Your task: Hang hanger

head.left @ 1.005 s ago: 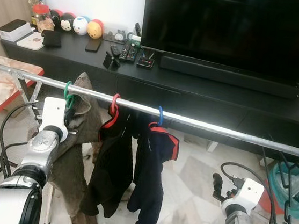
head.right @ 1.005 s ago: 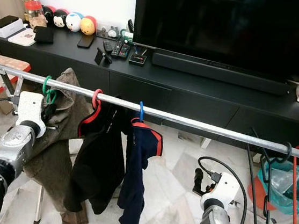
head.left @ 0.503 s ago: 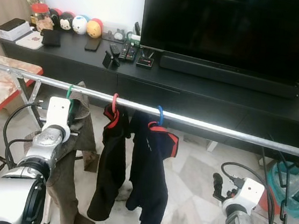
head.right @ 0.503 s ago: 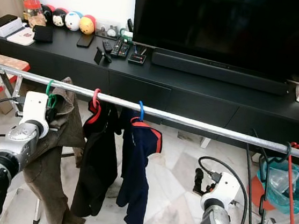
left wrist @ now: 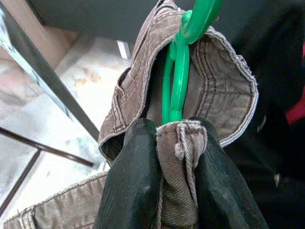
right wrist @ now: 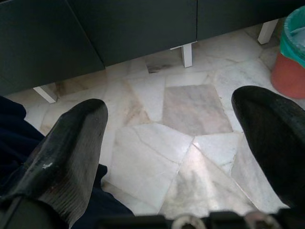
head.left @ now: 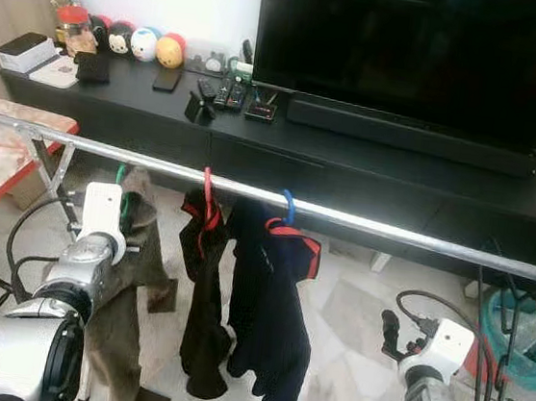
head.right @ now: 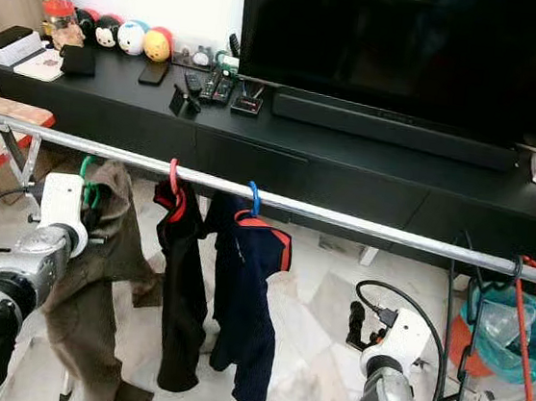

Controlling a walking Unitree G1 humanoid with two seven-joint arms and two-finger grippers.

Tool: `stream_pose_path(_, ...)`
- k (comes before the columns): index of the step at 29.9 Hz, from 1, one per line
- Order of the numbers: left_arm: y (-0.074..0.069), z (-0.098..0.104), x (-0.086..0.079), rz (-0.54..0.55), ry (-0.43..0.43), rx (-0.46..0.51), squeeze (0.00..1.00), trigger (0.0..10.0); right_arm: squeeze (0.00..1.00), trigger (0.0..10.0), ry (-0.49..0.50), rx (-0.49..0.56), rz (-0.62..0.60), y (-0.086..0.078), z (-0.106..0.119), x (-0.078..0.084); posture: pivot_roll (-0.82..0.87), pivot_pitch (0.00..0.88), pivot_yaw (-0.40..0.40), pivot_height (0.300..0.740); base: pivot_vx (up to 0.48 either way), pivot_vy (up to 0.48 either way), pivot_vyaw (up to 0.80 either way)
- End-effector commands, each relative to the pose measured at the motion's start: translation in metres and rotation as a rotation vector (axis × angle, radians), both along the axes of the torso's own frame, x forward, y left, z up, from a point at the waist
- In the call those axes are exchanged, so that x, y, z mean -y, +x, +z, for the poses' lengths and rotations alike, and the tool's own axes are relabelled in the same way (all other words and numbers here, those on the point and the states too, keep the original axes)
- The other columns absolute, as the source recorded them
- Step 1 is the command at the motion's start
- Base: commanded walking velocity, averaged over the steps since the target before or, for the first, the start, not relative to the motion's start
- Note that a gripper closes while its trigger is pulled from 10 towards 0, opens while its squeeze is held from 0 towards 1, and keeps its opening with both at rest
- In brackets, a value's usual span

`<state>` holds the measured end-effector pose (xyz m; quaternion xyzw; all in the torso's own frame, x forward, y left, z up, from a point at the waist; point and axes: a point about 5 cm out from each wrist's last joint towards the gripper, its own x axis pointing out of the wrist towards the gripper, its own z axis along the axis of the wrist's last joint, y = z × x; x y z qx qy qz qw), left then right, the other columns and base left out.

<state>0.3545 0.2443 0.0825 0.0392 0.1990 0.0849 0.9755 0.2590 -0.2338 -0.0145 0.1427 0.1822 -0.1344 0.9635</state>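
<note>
- The green hanger (left wrist: 177,81) carries brown pants (head.left: 134,272), and right now its hook looks like it sits just below the rail (head.left: 277,202), not over it. That's my read from the head views; the hook tip itself is hard to make out there.
- Left gripper (left wrist: 167,157) has its jaws pinching the bunched waistband right at the base of the hanger. In the wrist view the green loop pokes out straight beyond the fingertips (left wrist: 138,143).
- So the step in hand, I'd say, is getting that hook up and over the rail. Lift first, go past the bar, then lower onto it. Don't drag it sideways into the tube.
- Keep the pinch firm. It's on cloth, not plastic, so the hanger could twist in the grip; a slow lift helps.
- Watch the red hanger (head.left: 207,189) with the black top (head.left: 205,310), at about 3 o'clock from the gripper and close. The blue hanger (head.left: 288,206) with its navy top (head.left: 268,326) hangs just past that. Land the green one toward 9 o'clock, on bare rail.
- Right gripper (right wrist: 167,143) hangs low over the floor (right wrist: 190,109), jaws spread wide, holding nothing.
- Spare hangers (head.right: 531,356) dangle at the rail's far right end, well apart.
</note>
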Motion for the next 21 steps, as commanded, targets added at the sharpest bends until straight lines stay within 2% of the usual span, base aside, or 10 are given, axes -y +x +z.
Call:
stream_pose_path(1,0.000,0.001,-0.001,-0.016,0.013,-0.003,0.00,10.0,0.00,10.0,0.000,0.001,0.002,0.003,0.002,0.001,0.08,0.000,-0.065,0.740,0.000,0.000,0.00)
stream_pose_path(6,-0.001,0.003,-0.005,-0.009,0.007,0.043,0.00,10.0,0.00,10.0,-0.001,0.002,0.006,0.003,0.002,0.001,0.08,0.000,-0.064,0.740,0.000,0.000,0.00)
stream_pose_path(7,0.001,0.009,-0.007,-0.002,-0.018,0.112,0.00,10.0,0.00,10.0,-0.003,0.002,0.006,0.003,0.002,0.001,0.08,0.000,-0.062,0.740,0.000,0.000,0.00)
stream_pose_path(11,0.001,0.018,-0.012,0.008,-0.037,0.192,0.00,10.0,0.00,10.0,-0.008,0.002,0.005,0.003,0.002,0.001,0.08,0.000,-0.062,0.740,0.000,0.000,0.00)
stream_pose_path(19,-0.007,0.018,-0.023,0.020,-0.041,0.260,0.00,10.0,0.00,10.0,-0.008,0.006,0.010,0.003,0.003,-0.001,0.08,0.000,-0.057,0.740,0.000,0.000,0.00)
stream_pose_path(21,-0.007,0.018,-0.023,0.017,-0.017,0.259,0.00,10.0,0.00,10.0,-0.007,0.006,0.009,0.004,0.003,0.000,0.08,0.000,-0.058,0.740,0.000,0.000,0.00)
